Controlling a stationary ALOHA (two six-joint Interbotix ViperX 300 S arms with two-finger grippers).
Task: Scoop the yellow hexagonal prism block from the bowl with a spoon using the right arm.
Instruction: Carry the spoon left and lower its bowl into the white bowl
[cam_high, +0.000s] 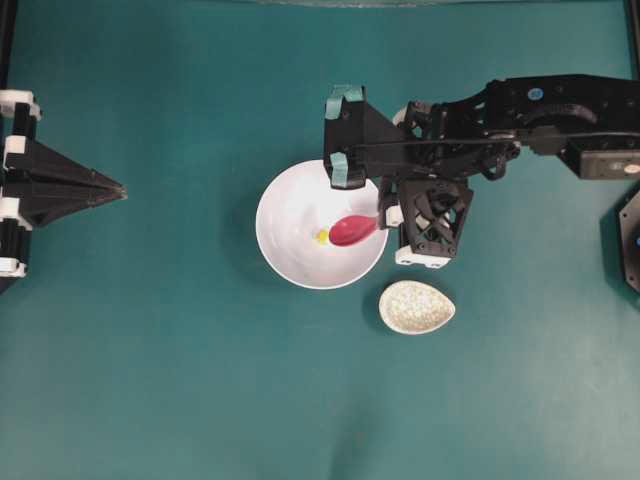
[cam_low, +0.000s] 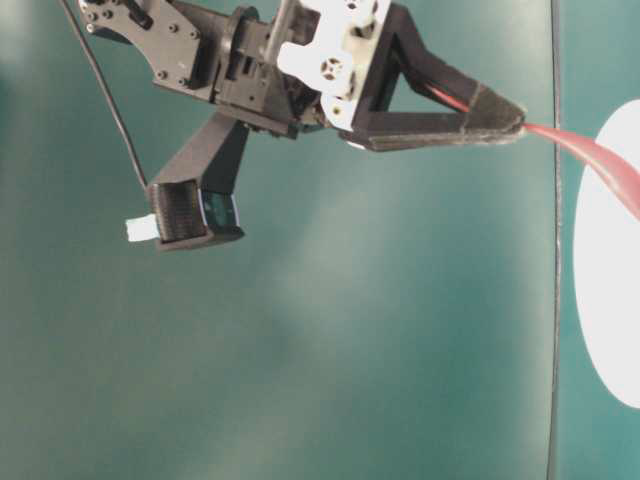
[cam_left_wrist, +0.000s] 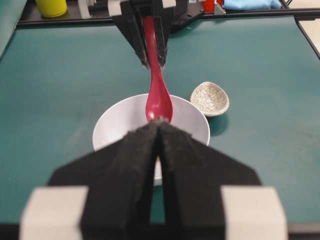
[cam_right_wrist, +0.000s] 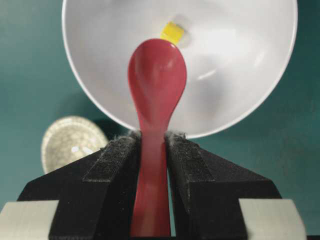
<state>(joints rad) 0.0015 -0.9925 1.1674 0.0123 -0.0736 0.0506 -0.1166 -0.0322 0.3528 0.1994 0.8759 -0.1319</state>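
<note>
Nearest, in the right wrist view, the black right gripper (cam_right_wrist: 152, 142) pinches the handle of the glossy pink-red spoon (cam_right_wrist: 156, 90) between its padded fingers. Beyond, the oval scoop hangs inside the large white bowl (cam_right_wrist: 240, 75), just short of the tiny yellow hexagonal block (cam_right_wrist: 172, 32) on the bowl's floor. Farther left, the left gripper (cam_high: 118, 189) rests with fingers pressed together, empty.

The right arm (cam_high: 500, 125) reaches in from the bench's right edge toward its middle, wrist pitched down. The right gripper (cam_right_wrist: 152, 142) has its padded jaws clamped on the spoon (cam_right_wrist: 156, 90) handle. The left gripper (cam_high: 115, 189) rests at the left edge, jaws pressed together, pointing rightward.
</note>
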